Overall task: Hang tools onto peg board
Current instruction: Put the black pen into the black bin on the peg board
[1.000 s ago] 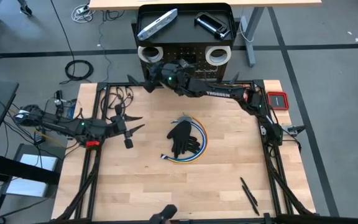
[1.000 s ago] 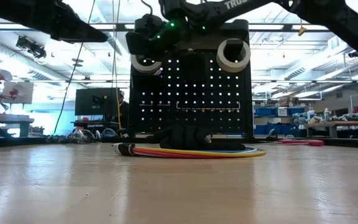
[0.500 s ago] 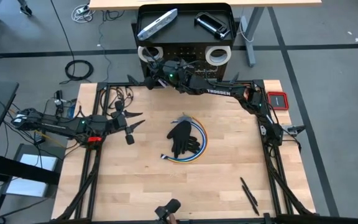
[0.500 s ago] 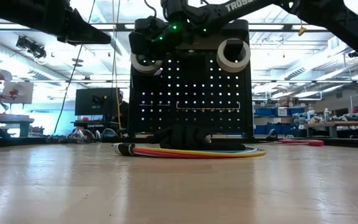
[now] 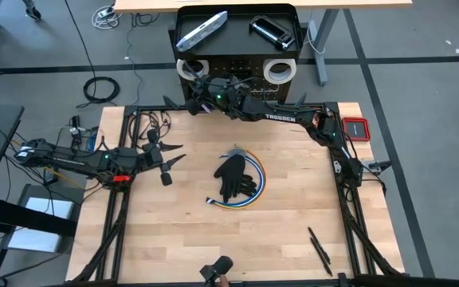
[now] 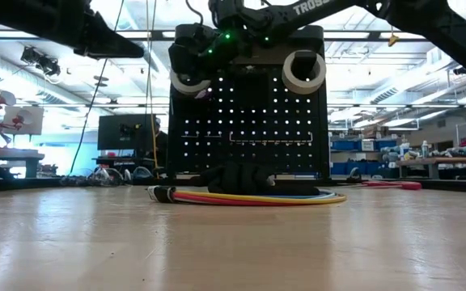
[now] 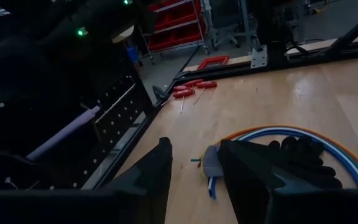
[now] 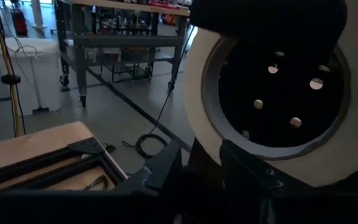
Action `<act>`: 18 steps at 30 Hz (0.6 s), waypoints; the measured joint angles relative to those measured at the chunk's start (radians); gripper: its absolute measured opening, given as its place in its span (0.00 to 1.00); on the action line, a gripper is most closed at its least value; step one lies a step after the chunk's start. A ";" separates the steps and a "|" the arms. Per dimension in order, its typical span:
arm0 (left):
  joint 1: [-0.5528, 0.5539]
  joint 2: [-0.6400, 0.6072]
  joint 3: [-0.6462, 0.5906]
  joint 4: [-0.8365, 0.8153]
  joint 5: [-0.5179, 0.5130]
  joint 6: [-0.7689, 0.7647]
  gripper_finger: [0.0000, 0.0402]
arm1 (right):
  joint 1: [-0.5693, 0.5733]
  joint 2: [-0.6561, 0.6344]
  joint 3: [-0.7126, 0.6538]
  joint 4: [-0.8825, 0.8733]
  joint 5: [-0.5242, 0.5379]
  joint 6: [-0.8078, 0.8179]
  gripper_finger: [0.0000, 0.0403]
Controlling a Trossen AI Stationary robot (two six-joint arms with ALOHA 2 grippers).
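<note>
On the peg board [image 6: 249,105], tape roll [image 8: 272,93] flat against it, right tool [image 8: 194,171] part-open, touching.

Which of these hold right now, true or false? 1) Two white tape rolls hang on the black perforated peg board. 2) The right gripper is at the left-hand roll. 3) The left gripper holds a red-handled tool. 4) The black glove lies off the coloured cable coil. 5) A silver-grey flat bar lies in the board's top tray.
1) True: one white tape roll and another white tape roll hang on the black perforated peg board.
2) True: the right gripper is at it.
3) False: the left gripper hovers over the wooden table, jaws apart, empty.
4) False: the black glove lies on the coloured cable coil.
5) True: the silver-grey flat bar lies there.
</note>
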 joint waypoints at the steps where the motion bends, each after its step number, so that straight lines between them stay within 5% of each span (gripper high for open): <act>1: 0.000 -0.001 0.000 -0.006 0.000 0.000 0.36 | 0.002 -0.002 0.000 -0.006 0.001 -0.001 0.31; 12: 0.000 -0.012 0.012 -0.050 -0.009 0.000 0.36 | 0.183 -0.186 -0.002 -0.513 0.022 -0.067 0.39; 18: 0.000 -0.011 0.012 -0.046 0.069 -0.033 0.36 | 0.406 -0.218 -0.003 -0.926 0.108 0.162 0.38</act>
